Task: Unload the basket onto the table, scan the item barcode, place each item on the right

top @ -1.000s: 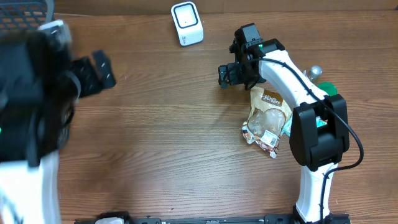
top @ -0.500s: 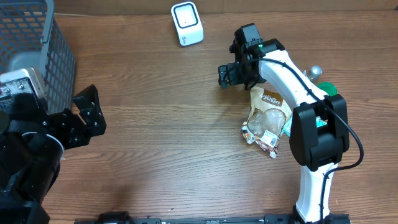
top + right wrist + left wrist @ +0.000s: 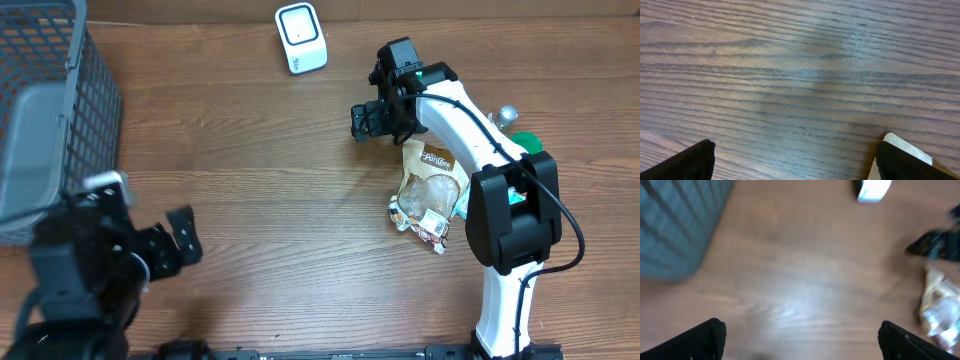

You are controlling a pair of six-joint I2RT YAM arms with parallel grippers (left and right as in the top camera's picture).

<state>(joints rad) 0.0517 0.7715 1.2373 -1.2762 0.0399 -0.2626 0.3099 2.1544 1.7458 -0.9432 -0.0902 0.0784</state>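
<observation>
Left tool (image 3: 170, 243) retreated over wooden table (image 3: 300, 200).

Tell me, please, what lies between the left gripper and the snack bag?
Nothing: in the overhead view, only bare wooden table stretches from the left gripper to the snack bag. The blurred left wrist view shows the same.

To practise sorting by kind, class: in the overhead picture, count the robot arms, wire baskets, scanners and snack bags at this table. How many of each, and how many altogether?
Robot arms: 2, the left arm and the right arm
Wire basket: 1
Scanner: 1
Snack bag: 1
Total: 5
</observation>
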